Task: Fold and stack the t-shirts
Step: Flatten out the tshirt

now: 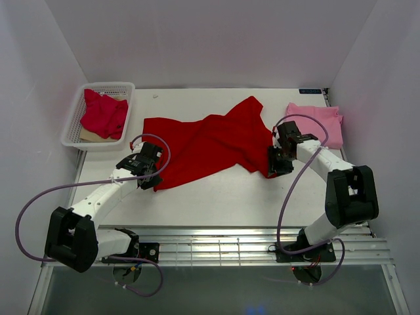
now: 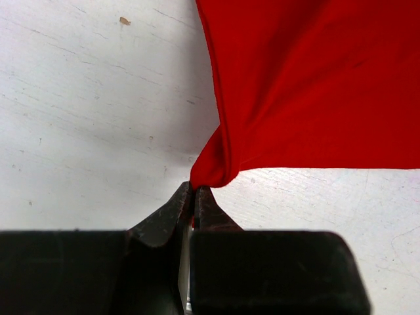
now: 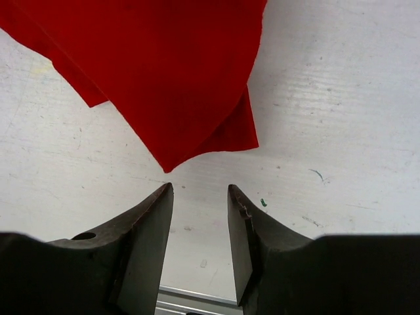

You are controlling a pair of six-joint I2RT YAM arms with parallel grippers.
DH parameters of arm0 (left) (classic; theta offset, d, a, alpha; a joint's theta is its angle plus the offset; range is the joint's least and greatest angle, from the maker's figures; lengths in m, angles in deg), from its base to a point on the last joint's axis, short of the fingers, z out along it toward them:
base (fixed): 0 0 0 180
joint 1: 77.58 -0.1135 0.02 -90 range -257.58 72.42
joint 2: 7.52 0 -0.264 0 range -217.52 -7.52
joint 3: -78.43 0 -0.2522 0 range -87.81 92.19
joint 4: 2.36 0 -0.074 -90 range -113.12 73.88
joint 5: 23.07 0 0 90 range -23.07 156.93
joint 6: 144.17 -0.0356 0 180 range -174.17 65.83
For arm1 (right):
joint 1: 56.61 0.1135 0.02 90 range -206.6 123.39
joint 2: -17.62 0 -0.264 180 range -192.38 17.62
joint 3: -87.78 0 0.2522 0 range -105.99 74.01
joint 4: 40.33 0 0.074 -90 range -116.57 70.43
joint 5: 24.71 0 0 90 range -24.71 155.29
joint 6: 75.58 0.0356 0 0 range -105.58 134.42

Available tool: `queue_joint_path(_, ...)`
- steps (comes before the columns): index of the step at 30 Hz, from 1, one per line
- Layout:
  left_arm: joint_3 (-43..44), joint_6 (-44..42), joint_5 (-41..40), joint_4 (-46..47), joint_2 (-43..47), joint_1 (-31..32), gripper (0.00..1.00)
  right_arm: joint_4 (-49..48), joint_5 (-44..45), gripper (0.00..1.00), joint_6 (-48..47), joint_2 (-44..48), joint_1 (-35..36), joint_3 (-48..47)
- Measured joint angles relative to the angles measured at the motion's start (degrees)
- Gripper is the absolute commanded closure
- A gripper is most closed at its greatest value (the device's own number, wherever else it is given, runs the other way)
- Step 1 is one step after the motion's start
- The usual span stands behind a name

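A bright red t-shirt [image 1: 210, 141] lies spread across the middle of the table. My left gripper [image 1: 149, 176] is shut on its near-left corner [image 2: 213, 172], with cloth pinched between the tips [image 2: 195, 191]. My right gripper [image 1: 275, 167] stands open at the shirt's near-right corner [image 3: 172, 157], nothing between its fingers [image 3: 152, 216]. A light pink t-shirt [image 1: 318, 121] lies folded at the back right. A crimson t-shirt [image 1: 104, 113] sits crumpled in the basket.
The white mesh basket [image 1: 73, 128] stands at the back left, with something tan under the crimson cloth. White walls close in on both sides. A metal rail [image 1: 223, 246] runs along the near edge of the table.
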Motion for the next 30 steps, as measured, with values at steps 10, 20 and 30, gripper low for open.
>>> queue_joint_path(10,0.0,0.02,0.0,-0.02,0.07,0.0,1.0,-4.61,-3.23,0.55,0.02,-3.21,1.14,0.59)
queue_joint_path(20,0.0,0.02,-0.22,-0.04,0.09,0.0,1.0,-6.01,-4.44,0.62,0.57,-8.85,1.79,-0.72)
queue_joint_path(30,0.85,-0.31,-1.53,-0.04,0.09,0.0,1.0,-6.49,-3.39,0.92,-0.33,-10.51,1.84,-4.0)
